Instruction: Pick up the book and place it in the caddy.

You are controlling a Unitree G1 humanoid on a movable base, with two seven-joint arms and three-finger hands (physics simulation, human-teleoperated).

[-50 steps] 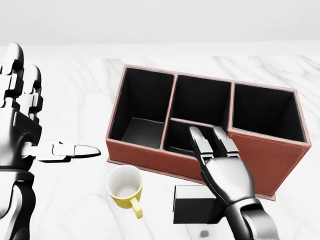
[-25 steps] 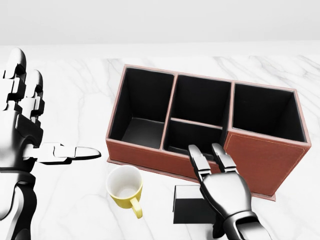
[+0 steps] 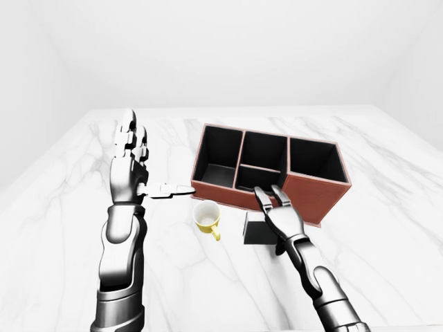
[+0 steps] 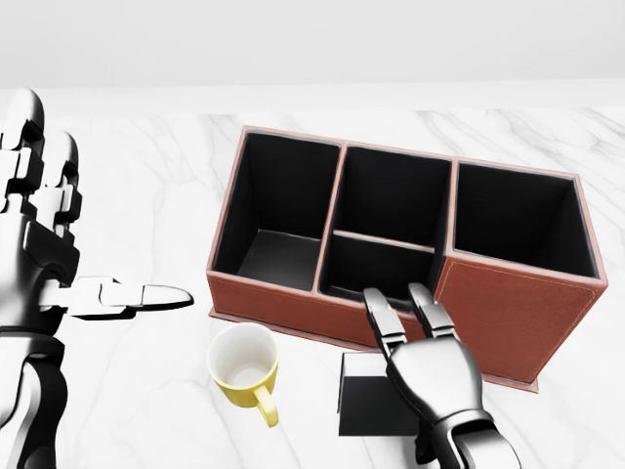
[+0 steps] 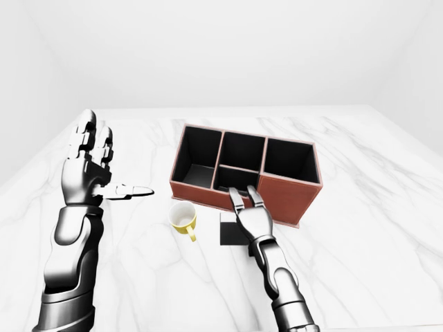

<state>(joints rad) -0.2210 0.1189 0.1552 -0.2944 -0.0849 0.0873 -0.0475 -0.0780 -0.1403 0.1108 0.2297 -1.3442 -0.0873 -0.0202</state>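
The right hand (image 4: 430,376) hovers flat, fingers spread, over one black book (image 4: 369,405) lying on the marble table (image 4: 146,195) just below the caddy (image 4: 527,313) in the head view. One yellow mug (image 4: 244,369) stands left of the book. The left hand (image 4: 44,264) is raised, unclenched, left of the caddy's four compartments.

Marble table (image 4: 146,176) – caddy (image 4: 518,313), mug (image 4: 244,366), book (image 4: 366,401).
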